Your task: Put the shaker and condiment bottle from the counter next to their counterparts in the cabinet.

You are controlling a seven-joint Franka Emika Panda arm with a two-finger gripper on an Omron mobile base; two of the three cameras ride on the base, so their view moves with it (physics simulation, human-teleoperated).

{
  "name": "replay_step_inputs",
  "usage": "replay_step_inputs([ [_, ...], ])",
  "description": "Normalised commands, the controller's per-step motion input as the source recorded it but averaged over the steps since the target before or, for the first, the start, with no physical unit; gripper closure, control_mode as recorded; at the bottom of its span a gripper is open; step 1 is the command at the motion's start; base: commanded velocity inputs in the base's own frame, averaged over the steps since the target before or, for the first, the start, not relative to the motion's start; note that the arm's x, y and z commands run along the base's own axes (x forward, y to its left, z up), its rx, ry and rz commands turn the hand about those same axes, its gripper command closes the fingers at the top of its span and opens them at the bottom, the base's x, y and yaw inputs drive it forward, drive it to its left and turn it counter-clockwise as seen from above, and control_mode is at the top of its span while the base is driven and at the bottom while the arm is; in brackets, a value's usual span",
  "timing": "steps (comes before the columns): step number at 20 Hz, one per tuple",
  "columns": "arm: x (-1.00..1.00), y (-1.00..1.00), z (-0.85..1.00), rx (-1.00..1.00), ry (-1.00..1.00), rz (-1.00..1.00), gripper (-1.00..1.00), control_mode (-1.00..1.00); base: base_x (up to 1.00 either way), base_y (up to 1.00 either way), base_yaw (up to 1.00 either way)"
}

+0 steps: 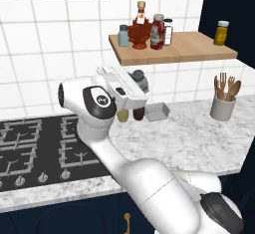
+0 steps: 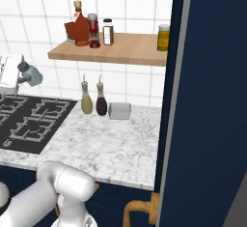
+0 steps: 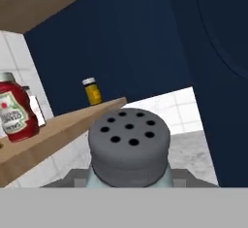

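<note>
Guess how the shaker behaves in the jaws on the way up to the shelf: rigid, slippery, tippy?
The shaker is a smooth, hard-looking cylinder, so probably rigid but liable to slip in a light grip. It looks small, likely light. Short and squat, it should stand stably on the cabinet, though it would roll if laid down.

Base views flanking; shared cabinet (image 1: 199, 49)

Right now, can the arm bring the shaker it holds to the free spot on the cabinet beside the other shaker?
Probably yes. The fingers hold the shaker below the cabinet, whose front is open; the matching shaker has bare board before it.
</note>
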Motion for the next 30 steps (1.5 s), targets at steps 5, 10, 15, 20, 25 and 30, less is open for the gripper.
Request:
replay_step_inputs([
  [5, 0.51, 0.09, 0.53, -0.1, 0.1, -0.35, 1.0, -1.0, 0.0, 0.0, 0.0],
  [10, 0.75, 0.02, 0.11, -0.03, 0.13, -0.15, 1.0, -1.0, 0.0, 0.0, 0.0],
  [15, 0.07, 0.01, 0.0, 0.01, 0.0, 0.0, 1.0, -1.0, 0.0, 0.0, 0.0],
  [20, 0.08, 0.0, 0.3, 0.2, 0.0, 0.03, 1.0, -1.0, 0.0, 0.0, 0.0],
  [25, 0.01, 0.0, 0.07, 0.03, 0.0, 0.02, 1.0, -1.0, 0.0, 0.0, 0.0],
  [30, 0.2, 0.0, -0.01, 0.0, 0.0, 0.15, 1.0, -1.0, 0.0, 0.0, 0.0],
])
